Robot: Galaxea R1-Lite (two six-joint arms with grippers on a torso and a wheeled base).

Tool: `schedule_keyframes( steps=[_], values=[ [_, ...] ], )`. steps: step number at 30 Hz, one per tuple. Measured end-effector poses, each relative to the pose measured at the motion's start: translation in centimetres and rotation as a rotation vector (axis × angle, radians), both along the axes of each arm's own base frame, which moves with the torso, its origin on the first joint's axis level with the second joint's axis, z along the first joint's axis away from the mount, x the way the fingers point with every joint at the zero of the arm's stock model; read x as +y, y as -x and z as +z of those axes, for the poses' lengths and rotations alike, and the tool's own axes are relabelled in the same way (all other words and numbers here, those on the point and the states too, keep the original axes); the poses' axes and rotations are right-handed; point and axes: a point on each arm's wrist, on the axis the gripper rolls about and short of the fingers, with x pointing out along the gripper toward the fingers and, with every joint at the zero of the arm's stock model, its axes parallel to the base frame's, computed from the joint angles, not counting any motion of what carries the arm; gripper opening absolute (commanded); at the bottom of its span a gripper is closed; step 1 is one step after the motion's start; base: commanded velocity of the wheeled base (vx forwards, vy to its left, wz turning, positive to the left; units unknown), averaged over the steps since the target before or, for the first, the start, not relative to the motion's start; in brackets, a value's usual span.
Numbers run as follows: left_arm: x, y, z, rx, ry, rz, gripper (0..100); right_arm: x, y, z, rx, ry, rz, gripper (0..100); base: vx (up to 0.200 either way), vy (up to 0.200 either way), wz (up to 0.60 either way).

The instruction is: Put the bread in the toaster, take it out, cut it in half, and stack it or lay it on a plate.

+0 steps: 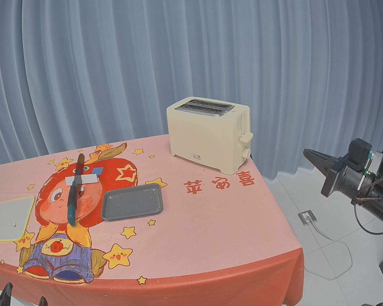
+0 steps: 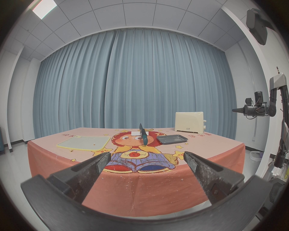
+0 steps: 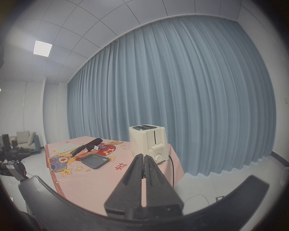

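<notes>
Left gripper [image 1: 24,303] hung below the near edge of the table [image 1: 216,229] at 7 o'clock, its dark, rough-faced fingers [image 2: 90,171] spread wide with nothing between them. Right gripper [image 1: 307,152] sat off the table at 3 o'clock. Its wedge-shaped fingers [image 3: 135,177] were pressed together on nothing and aimed at the toaster [image 1: 210,134].

That toaster, a smooth cream box with rounded corners, stood at the table's 1 o'clock corner. Its two top slots ran from 10 to 4 o'clock, with the lever and dial on the 4 o'clock end. At 8 o'clock from it lay a shallow grey tray [image 1: 132,201], rectangular with rounded corners, its long axis running 9 to 3.

Just beside the tray at 9 o'clock, a knife [image 1: 75,190] lay across a small white block [image 1: 82,180], dark blade toward 12, teal handle toward 6. Further toward 9 lay a flat pale board [image 1: 9,218] with a yellow-green rim.

A pink cartoon-printed cloth [image 1: 203,287] covered the table, and a pleated blue curtain [image 1: 190,40] hung behind.
</notes>
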Motion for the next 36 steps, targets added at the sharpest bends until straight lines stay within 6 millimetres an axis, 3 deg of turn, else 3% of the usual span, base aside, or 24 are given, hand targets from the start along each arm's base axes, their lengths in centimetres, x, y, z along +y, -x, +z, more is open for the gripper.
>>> schedule_keyframes(
  steps=[19, 36],
  values=[
    [0.0, 0.0, 0.0, 0.0, 0.0, 0.0, 100, -0.2, -0.1, -1.4, 0.181, 0.037, -0.069, 0, 0.0, 0.0, 0.0],
    [0.0, 0.0, 0.0, 0.0, 0.0, 0.0, 100, 0.2, -0.4, -1.6, 0.238, 0.046, -0.133, 0, 0.0, 0.0, 0.0]
  ],
)
